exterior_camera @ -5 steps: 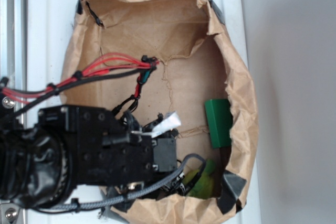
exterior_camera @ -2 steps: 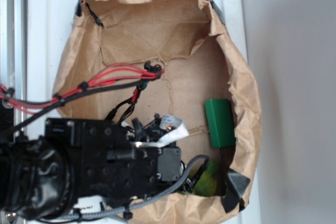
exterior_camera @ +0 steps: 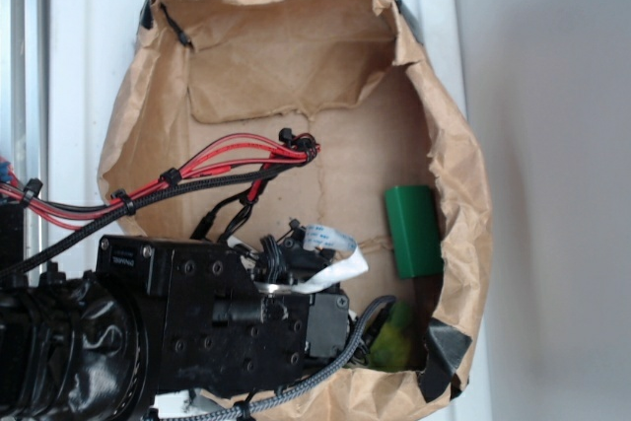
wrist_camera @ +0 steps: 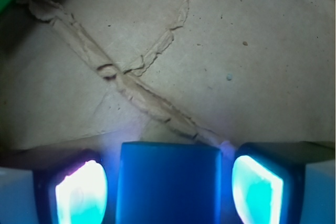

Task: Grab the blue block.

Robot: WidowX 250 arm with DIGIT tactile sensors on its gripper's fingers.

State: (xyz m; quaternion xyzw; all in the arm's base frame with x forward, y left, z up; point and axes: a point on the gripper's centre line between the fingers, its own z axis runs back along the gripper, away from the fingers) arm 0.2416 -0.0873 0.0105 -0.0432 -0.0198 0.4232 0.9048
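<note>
An open brown paper bag stands with raised sides on a white surface, and its inside forms the floor on which the things lie. The black robot arm is seen over the bag's lower left part, with red and black cables running across from the left edge.

In the wrist view the blue block is seen at the bottom middle, lying on the creased brown paper between the two fingers of the gripper. One glowing finger pad is just beside the block's left side and the other is just beside its right side; the jaws are only a little wider than the block, and whether the pads touch it cannot be told. In the outside view the block is hidden under the arm.

A dark green block lies near the bag's right edge, well apart from the gripper. A yellow-green plush toy is partly seen by the bag's lower right corner, beside a black cable.
</note>
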